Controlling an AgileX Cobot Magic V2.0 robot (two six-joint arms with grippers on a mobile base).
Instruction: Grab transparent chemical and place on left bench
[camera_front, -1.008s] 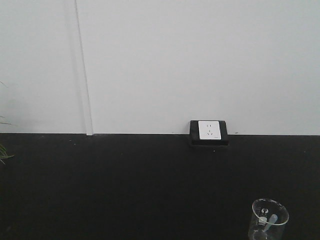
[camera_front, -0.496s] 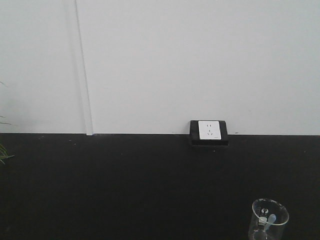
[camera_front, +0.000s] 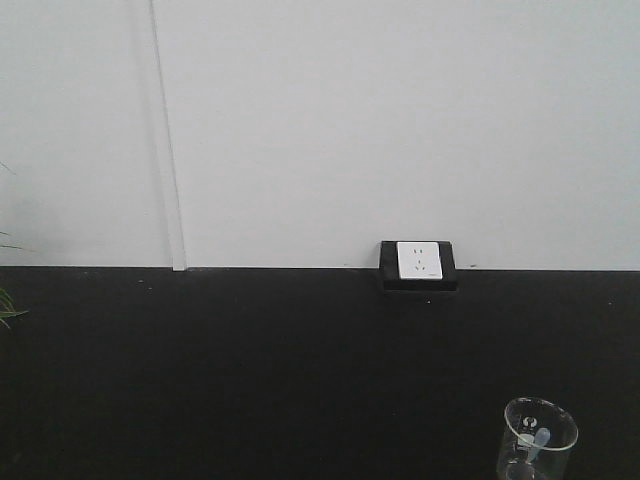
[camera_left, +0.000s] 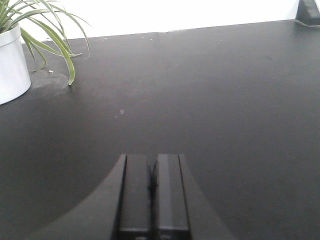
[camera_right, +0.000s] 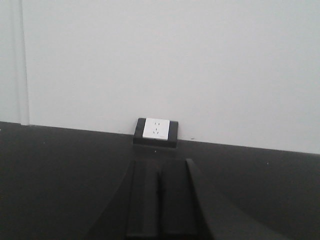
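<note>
A white wall (camera_front: 400, 120) backs the black worktop (camera_front: 250, 370). A potted plant (camera_left: 12, 65) stands upper left in the left wrist view, and a wall socket (camera_front: 419, 260) sits mid-frame in the right wrist view. The transparent chemical beaker (camera_front: 540, 440) stands at the front view's lower right. The left gripper (camera_left: 152, 165) and right gripper (camera_right: 159, 170) have their fingers pressed together.

It looked like a laboratory: a matte black counter (camera_front: 250, 370) ran below a plain white wall (camera_front: 350, 120); a small clear glass beaker (camera_front: 538, 456) with a dropper (camera_front: 541, 437) stood on it.
</note>
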